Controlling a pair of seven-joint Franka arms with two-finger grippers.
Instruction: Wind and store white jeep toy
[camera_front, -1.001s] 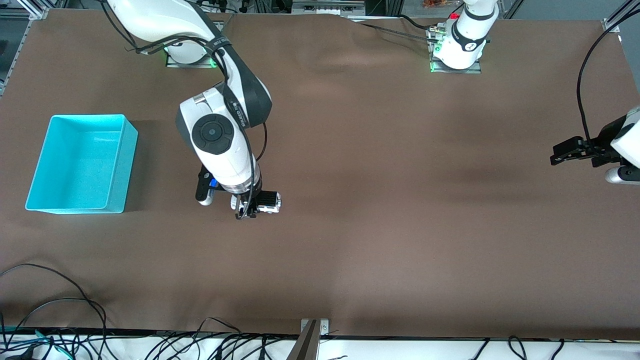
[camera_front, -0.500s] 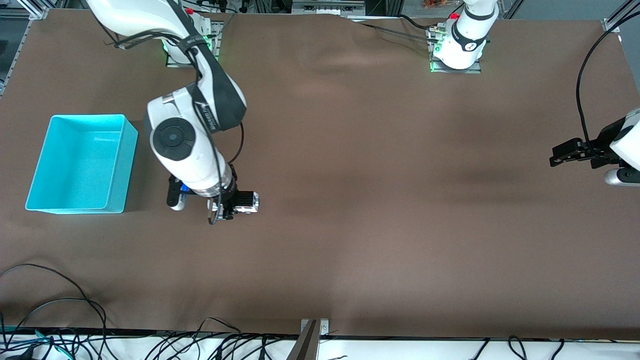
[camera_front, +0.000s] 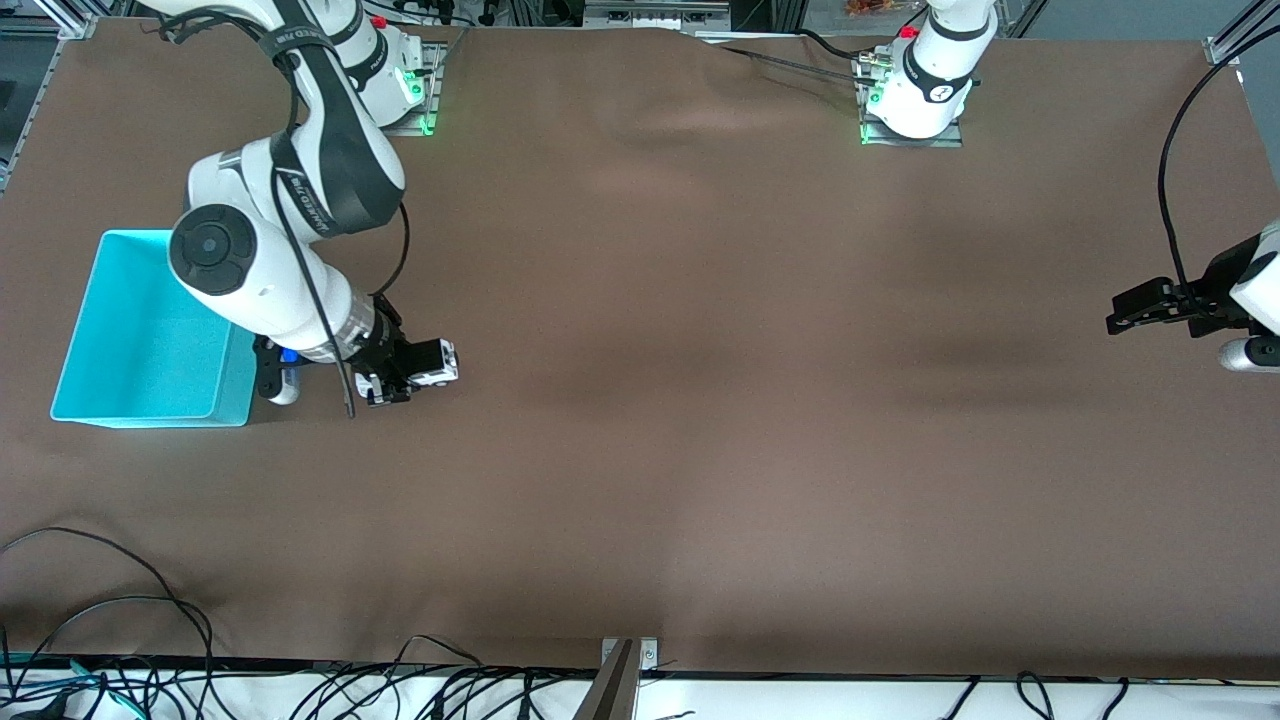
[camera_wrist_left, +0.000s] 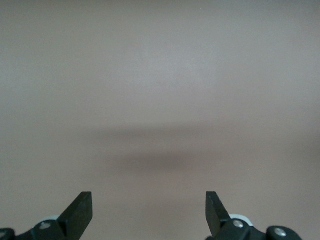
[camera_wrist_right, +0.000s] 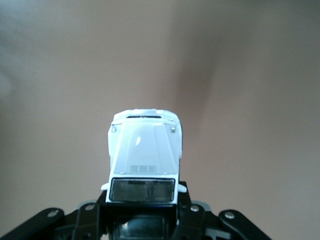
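Right gripper (camera_front: 392, 378) clamped on the small white jeep toy with a black roof (camera_front: 432, 362), held over the brown table (camera_front: 700, 400) beside the turquoise plastic bin (camera_front: 90, 405), arm hiding part of the bin, left gripper (camera_front: 1135, 307) waiting, fingers apart, arm cut off at the edge

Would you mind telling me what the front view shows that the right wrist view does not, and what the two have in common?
Only the front view shows the turquoise bin at the right arm's end of the table, both arm bases, and the left gripper waiting, jaws open, over the left arm's end. Only the right wrist view shows the jeep's hood and windshield close up. Both show the white jeep toy clamped in the right gripper over the brown table.
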